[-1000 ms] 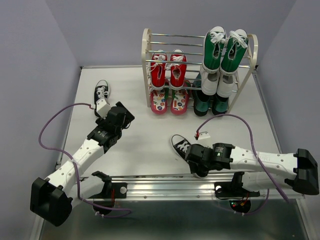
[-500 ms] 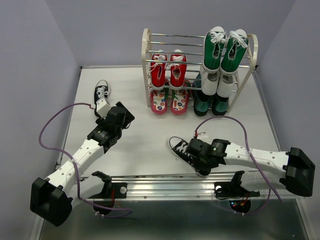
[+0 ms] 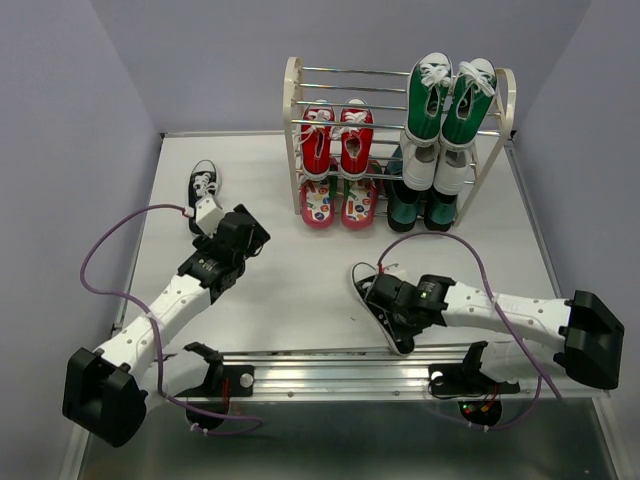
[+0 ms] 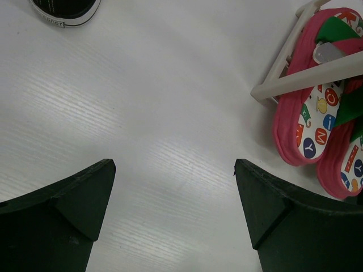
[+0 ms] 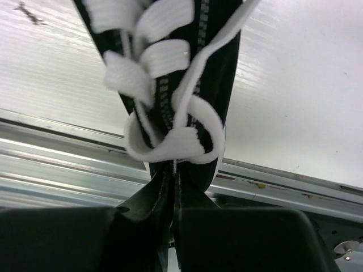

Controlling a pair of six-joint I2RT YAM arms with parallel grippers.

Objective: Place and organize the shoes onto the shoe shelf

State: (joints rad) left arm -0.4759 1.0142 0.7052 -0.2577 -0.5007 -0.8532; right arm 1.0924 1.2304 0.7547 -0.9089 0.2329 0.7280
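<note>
Black-white sneaker [image 3: 360,282], where is it lying overhead?
— Near the table's [image 3: 300,290] front edge, well apart from the shoe shelf [image 3: 293,130]. My right gripper [image 3: 385,300] is covering its heel. I'm planning to lift it well clear before swinging toward a free tier.

And the wrist views?
— Left wrist is showing the left gripper [image 4: 174,170] spread wide around nothing, with the flip-flops [image 4: 309,130] under the frame. Only right wrist is proving the pincer is clamped on the collar below the laces [image 5: 164,73].
</note>
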